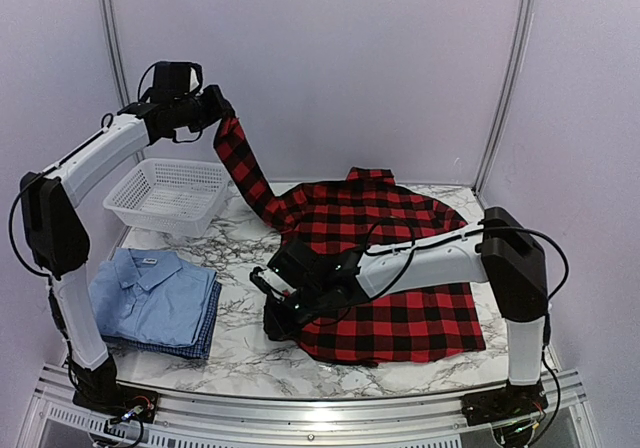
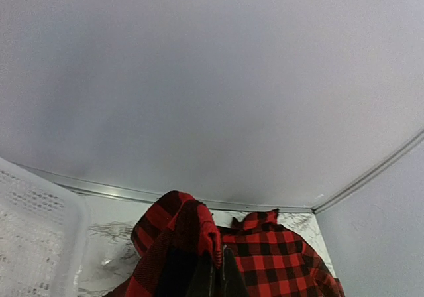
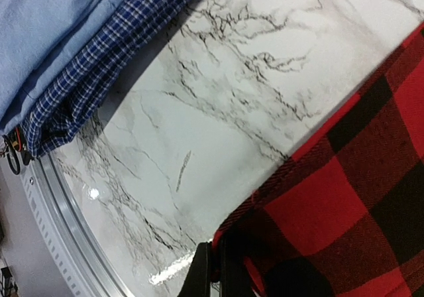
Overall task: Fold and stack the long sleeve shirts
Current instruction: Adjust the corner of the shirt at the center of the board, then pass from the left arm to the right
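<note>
the right claw sits at the bottom edge, its two dark fingers pressed close together on the edge of the red-and-black plaid shirt, which fills the lower right. the white marbled desk runs through the middle. at upper left, the light blue shirt lies on the blue checked shirt, beside a metal rail along the desk's edge.
</note>
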Available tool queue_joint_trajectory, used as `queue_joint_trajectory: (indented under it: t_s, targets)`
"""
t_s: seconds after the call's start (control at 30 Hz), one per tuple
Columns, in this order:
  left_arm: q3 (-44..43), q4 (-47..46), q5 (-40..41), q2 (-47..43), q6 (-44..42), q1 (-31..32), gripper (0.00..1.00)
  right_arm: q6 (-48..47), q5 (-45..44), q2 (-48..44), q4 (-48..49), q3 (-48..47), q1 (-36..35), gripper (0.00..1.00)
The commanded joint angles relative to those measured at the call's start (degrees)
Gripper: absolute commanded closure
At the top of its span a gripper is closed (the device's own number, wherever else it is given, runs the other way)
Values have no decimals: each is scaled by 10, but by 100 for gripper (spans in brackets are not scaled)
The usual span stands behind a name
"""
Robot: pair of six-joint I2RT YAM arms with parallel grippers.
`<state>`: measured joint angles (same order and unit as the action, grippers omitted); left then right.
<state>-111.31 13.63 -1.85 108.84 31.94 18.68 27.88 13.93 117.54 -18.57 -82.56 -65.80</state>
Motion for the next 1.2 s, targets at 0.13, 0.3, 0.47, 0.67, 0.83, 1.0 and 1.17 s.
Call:
queue_joint_trajectory:
  t_s: [0.13, 0.3, 0.47, 0.67, 0.83, 1.0, 1.17]
  targets:
    - [13, -88, -99, 14, 33, 77, 100, 37, -91, -142, 100, 136, -2, 60]
    - [28, -102, -159, 25, 47, 108, 100, 24, -170, -228, 99, 150, 29, 48]
    - [47, -112, -190, 34, 66, 137, 100, -24, -217, -293, 143, 149, 105, 34]
    - [52, -115, -180, 45, 84, 162, 100, -43, -164, -254, 202, 57, 197, 26]
    - [50, -116, -173, 55, 110, 173, 100, -15, -119, -191, 207, -1, 235, 25]
    - [51, -117, -156, 60, 121, 181, 100, -4, -106, -163, 214, -18, 243, 22]
    - [44, -116, -153, 70, 123, 191, 100, 3, -112, -159, 219, -23, 244, 21]
